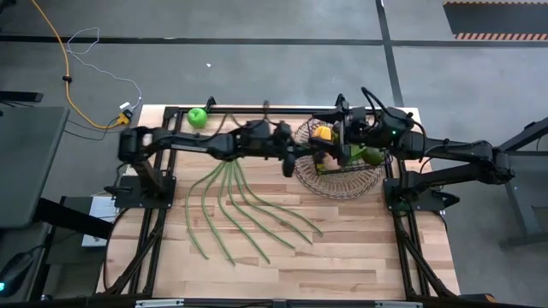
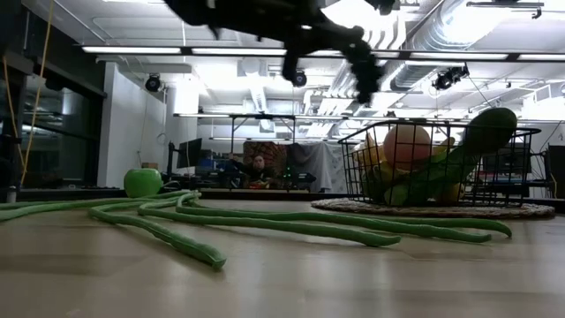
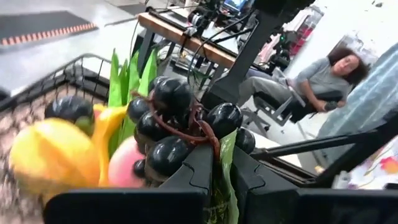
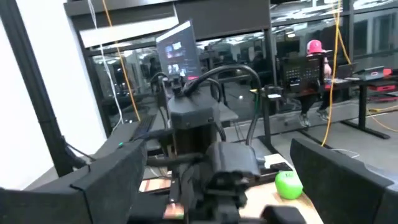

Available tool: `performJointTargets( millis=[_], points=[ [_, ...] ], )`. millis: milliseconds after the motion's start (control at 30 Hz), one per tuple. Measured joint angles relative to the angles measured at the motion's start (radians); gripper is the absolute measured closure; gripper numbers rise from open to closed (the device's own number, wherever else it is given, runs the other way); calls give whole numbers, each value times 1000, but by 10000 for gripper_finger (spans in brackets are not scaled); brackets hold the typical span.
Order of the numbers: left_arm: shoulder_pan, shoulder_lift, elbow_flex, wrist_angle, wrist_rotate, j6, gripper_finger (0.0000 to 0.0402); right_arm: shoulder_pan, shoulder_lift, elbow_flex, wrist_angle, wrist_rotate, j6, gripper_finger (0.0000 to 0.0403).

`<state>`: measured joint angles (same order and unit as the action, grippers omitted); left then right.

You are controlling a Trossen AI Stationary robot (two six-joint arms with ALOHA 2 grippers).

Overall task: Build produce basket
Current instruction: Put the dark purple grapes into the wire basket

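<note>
The left gripper (image 1: 292, 162) sits at the near-left rim of the wire basket (image 1: 360, 186), with the left arm stretched across the table from its left side. In the left wrist view its two fingers (image 3: 198, 173) are clamped together on the stem of a bunch of dark grapes (image 3: 171, 127), which hangs over the basket's contents.

The basket stands at the far right of the wooden table (image 1: 342, 257). Inside it, the left wrist view shows a lemon (image 3: 46, 155), a pink peach (image 3: 123, 167) and upright green leaves (image 3: 127, 78) behind the grapes. The low view shows the same basket (image 2: 530, 168) holding the peach (image 2: 406, 146) and a dark green piece (image 2: 485, 132) leaning against its right wall; what that piece is cannot be told.

The right gripper (image 1: 347, 128) hovers over the basket's far side. In the right wrist view its fingers (image 4: 339, 174) stand wide apart with nothing between them.

A fan of long green beans (image 1: 235, 210) lies on the table left of the basket, spreading toward the near edge. A green apple (image 1: 198, 117) rests at the far left corner, well apart from the basket.

A seated person (image 3: 320, 74) is visible in the room beyond the table.
</note>
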<state>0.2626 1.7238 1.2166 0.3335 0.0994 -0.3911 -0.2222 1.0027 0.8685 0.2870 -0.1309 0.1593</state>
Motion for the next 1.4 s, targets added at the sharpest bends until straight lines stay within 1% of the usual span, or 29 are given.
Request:
performJointTargets(
  millis=[133,233,333,433,500,667,833,900,1000,1133,1267,1400],
  points=[
    [3,106,149,-37,-17,82,396,0,0,0,3,7,8,18],
    [5,161,226,-101,-47,142,396,0,0,0,3,7,34,18],
    [6,202,262,-148,-132,215,396,0,0,0,3,7,56,18],
    [8,215,270,-147,-232,261,396,0,0,0,2,7,72,18],
    [13,215,271,-147,-268,273,396,0,0,0,2,7,72,18],
    [26,215,271,-200,-265,277,396,0,0,0,2,7,72,18],
    [26,215,271,-257,-169,248,396,0,0,0,2,7,71,18],
    [16,216,271,-261,-156,255,396,0,0,0,2,7,69,18],
    [5,227,271,-260,-164,282,396,0,0,0,2,7,69,18],
    [-4,237,272,-254,-203,290,388,0,0,0,2,7,68,18],
    [-4,254,271,-256,-245,274,369,0,0,0,2,7,69,18],
    [2,277,271,-247,-251,272,342,0,0,0,2,7,73,18]
  ],
)
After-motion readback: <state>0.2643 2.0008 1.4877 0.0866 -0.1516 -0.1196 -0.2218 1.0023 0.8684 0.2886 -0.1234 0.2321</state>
